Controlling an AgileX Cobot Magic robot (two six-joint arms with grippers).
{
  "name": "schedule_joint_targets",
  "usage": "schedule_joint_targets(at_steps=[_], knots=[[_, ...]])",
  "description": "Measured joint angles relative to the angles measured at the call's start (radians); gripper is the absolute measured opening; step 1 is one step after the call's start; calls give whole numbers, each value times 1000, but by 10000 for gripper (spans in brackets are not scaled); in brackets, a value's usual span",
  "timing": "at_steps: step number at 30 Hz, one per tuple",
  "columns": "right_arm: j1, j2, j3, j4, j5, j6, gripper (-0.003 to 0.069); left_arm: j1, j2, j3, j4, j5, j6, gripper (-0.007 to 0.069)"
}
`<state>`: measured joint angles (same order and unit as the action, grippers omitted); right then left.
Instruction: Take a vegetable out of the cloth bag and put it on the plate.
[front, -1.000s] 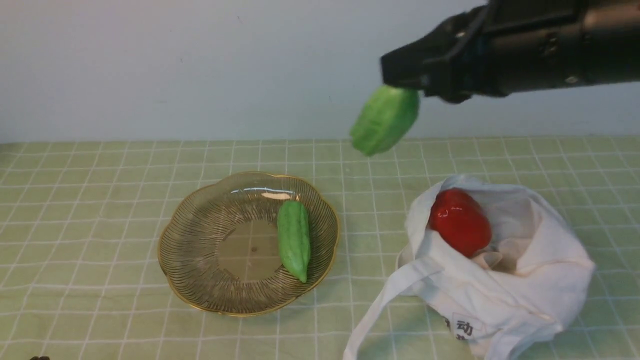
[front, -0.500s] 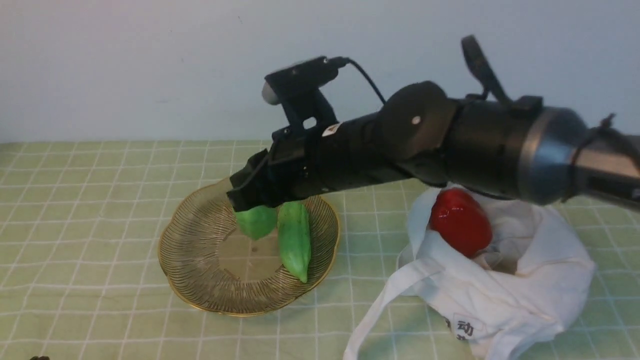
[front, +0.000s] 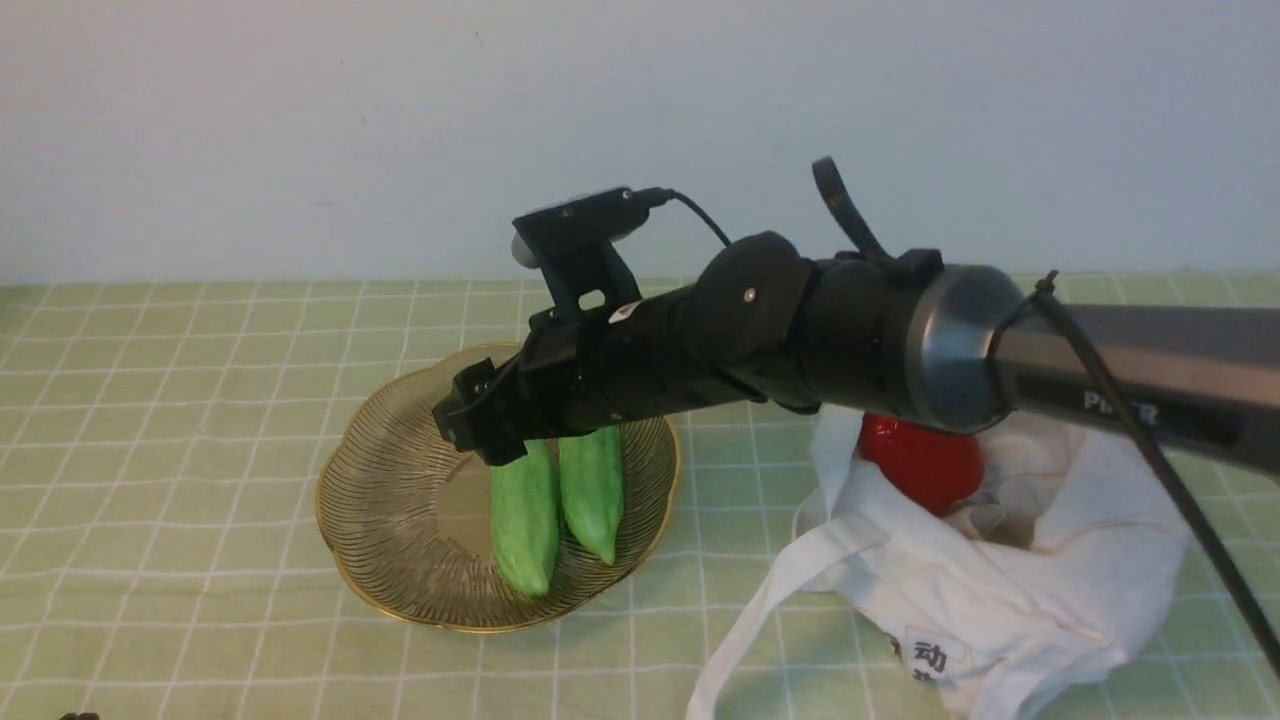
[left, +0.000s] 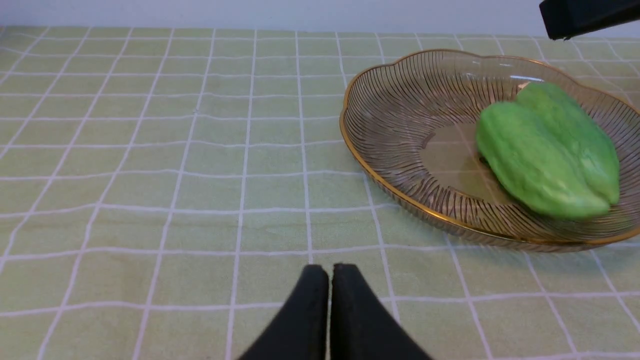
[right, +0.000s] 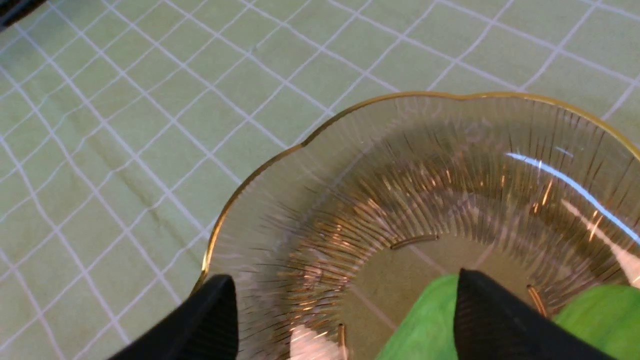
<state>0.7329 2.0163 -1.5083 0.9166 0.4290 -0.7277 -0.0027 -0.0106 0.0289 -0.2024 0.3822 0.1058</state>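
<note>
Two light green gourds lie side by side on the brownish glass plate (front: 390, 500). The left gourd (front: 525, 520) lies just under my right gripper (front: 480, 430), which hovers low over the plate with jaws wide open and empty. In the right wrist view that gripper (right: 345, 305) has this gourd (right: 425, 320) below it, beside one fingertip (right: 480, 310). The second gourd (front: 592, 490) lies to its right. The white cloth bag (front: 1010, 590) sits at the right. My left gripper (left: 330, 275) is shut and empty, low over the cloth near the plate (left: 395, 125).
A glossy red pepper (front: 925, 465) sits in the bag's open mouth, partly behind my right arm (front: 850, 330). A bag strap (front: 760, 620) trails toward the front edge. A green checked cloth (front: 200, 400) covers the table. A pale wall stands behind.
My right arm swung left and down from above the bag to the plate, carrying a gourd. The gourd now lies on the plate beside the first one, and the jaws have opened.
</note>
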Motion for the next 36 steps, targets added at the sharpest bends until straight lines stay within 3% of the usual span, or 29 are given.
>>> schedule_joint_targets(at_steps=[3, 7, 10, 11, 12, 13, 15, 22, 26, 30, 36], knots=[[-3, -28, 0, -27, 40, 0, 538, 0, 0, 0, 0, 0, 0, -5], [-40, -126, 0, -200, 151, 84, 433, 0, 0, 0, 0, 0, 0, -5], [-95, -221, 0, -354, 230, 271, 267, 0, 0, 0, 0, 0, 0, -5], [-121, -273, 0, -414, 275, 345, 171, 0, 0, 0, 0, 0, 0, -5], [-129, -280, 0, -434, 282, 356, 157, 0, 0, 0, 0, 0, 0, -5], [-159, -337, 0, -505, 330, 427, 73, 0, 0, 0, 0, 0, 0, -5], [-208, -454, 0, -617, 414, 500, 8, 0, 0, 0, 0, 0, 0, -5], [-274, -764, 1, -869, 667, 671, -12, 0, 0, 0, 0, 0, 0, -5], [-276, -1013, 65, -928, 695, 717, -12, 0, 0, 0, 0, 0, 0, -5], [-277, -1255, 222, -911, 632, 753, -12, 0, 0, 0, 0, 0, 0, -5], [-278, -1632, 606, -898, 318, 858, -12, 0, 0, 0, 0, 0, 0, -5]])
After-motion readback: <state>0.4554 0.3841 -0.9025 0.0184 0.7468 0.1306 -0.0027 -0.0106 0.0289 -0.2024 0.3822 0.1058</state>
